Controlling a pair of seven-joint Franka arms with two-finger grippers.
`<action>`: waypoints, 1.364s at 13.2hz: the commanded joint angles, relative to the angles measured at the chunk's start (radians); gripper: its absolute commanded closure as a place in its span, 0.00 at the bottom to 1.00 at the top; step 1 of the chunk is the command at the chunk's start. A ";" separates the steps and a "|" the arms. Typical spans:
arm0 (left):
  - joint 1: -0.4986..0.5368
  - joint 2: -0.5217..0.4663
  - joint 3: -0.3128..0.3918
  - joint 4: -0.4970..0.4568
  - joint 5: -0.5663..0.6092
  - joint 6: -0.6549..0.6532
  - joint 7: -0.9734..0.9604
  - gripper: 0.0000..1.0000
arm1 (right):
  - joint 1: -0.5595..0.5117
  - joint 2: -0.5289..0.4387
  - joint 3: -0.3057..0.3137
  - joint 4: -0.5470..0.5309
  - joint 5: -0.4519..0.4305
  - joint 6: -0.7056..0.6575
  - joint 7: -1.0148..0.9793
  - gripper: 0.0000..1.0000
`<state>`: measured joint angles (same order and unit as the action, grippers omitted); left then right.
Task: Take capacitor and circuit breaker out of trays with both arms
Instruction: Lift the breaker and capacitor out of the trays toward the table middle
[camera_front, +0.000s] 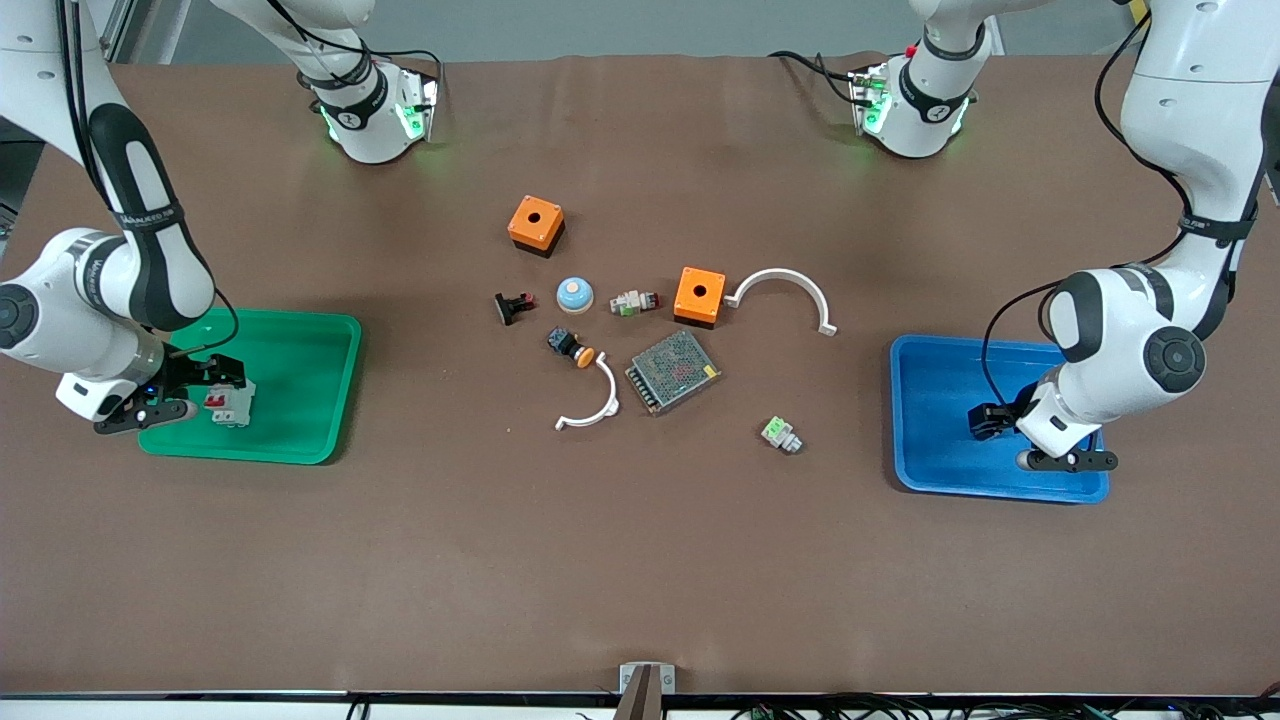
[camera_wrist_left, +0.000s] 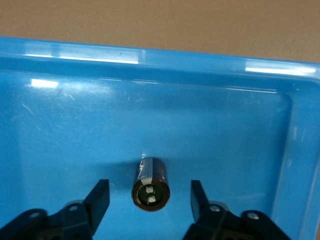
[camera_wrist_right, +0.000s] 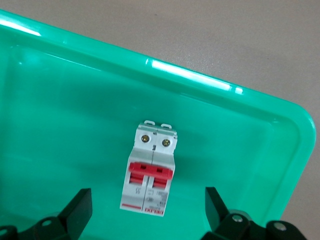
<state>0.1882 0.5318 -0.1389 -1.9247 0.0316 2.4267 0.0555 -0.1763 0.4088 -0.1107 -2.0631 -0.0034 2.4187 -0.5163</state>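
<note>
Capacitor (camera_wrist_left: 150, 190) stands on the floor of the blue tray (camera_front: 935, 470) at the left arm's end of the table, upright with the two pale dots of its end showing in the left wrist view. The left gripper (camera_wrist_left: 150, 202) is low over that tray with its jaws spread wide; the capacitor sits between the two fingers (camera_wrist_left: 99, 199), clear of both.

Breaker (camera_wrist_right: 149, 169) lies flat in the green tray (camera_front: 300, 400) at the right arm's end of the table, red toggle and label face up. The right gripper (camera_wrist_right: 148, 210) is over it with jaws spread wider than the breaker, neither finger touching it.

Between the trays, mid-table, sit two orange boxes (camera_front: 699, 296), a mesh-covered power supply box (camera_front: 673, 372) and two white curved pieces (camera_front: 783, 295).
</note>
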 joint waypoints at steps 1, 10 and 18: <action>0.002 0.023 -0.001 0.024 0.014 0.003 -0.003 0.33 | -0.020 0.011 0.016 0.006 -0.003 0.010 -0.016 0.03; 0.000 0.013 -0.001 0.026 0.016 -0.047 -0.006 1.00 | -0.020 0.047 0.017 0.035 0.003 0.011 -0.014 0.40; -0.012 -0.217 -0.157 0.009 0.016 -0.258 -0.375 1.00 | -0.002 0.001 0.019 0.104 0.002 -0.134 -0.005 0.83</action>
<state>0.1799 0.3678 -0.2406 -1.8753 0.0318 2.1851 -0.2037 -0.1760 0.4504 -0.1032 -1.9968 -0.0029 2.3858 -0.5172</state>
